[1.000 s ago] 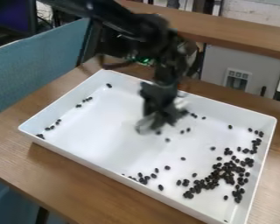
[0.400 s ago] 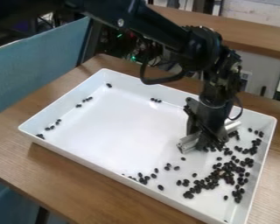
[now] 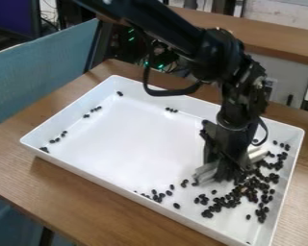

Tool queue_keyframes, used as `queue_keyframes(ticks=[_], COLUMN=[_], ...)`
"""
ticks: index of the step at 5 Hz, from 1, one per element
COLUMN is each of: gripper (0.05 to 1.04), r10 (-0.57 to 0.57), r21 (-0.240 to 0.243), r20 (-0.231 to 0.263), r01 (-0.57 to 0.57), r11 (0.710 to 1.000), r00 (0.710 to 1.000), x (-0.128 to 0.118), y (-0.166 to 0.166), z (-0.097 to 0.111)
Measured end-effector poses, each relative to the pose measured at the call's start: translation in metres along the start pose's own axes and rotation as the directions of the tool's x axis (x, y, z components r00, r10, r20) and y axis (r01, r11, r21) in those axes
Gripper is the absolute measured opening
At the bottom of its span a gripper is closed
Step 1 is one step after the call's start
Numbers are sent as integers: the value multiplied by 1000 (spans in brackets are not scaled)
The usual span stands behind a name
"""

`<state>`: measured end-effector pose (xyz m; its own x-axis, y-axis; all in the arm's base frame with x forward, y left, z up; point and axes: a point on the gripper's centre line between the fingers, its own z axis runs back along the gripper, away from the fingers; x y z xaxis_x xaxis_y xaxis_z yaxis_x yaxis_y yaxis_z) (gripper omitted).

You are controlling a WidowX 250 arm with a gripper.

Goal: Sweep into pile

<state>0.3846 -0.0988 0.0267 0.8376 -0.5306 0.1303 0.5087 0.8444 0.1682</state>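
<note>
In the camera view my gripper (image 3: 228,168) hangs down into the right half of the white tray (image 3: 134,134), shut on a pale grey bar (image 3: 207,172). The bar lies crosswise, its ends showing on both sides of the fingers. Right beside it, towards the tray's right wall, dark beans (image 3: 250,192) lie in a dense, uneven heap. Some loose beans (image 3: 158,195) are along the front wall, others (image 3: 58,138) by the left wall, and several (image 3: 172,110) near the back wall. The gripper hides part of the tray floor behind it.
The tray's raised walls surround the work area on a wooden table (image 3: 73,192). A blue-grey partition (image 3: 41,67) stands at the left, and a wooden ledge (image 3: 272,43) runs behind.
The gripper has swept with the bar from the tray's upper middle to the right, then a little towards the front. Beans ahead of it have shifted against the heap.
</note>
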Motion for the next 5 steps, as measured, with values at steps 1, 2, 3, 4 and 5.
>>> queue_keyframes(ticks=[1,2,3,4,5], gripper=[380,380,380,380,450], r10=[127,311,316,280,268], r21=[45,19,18,-31,-67], r20=[22,6,6,-33,-13], r01=[-128,-311,-316,-281,-268], r11=[991,950,949,959,961], r00=[992,950,949,959,963], x=[-14,-45,-55,-60,-60], y=[33,69,82,79,77], z=[25,27,16,-15,-16])
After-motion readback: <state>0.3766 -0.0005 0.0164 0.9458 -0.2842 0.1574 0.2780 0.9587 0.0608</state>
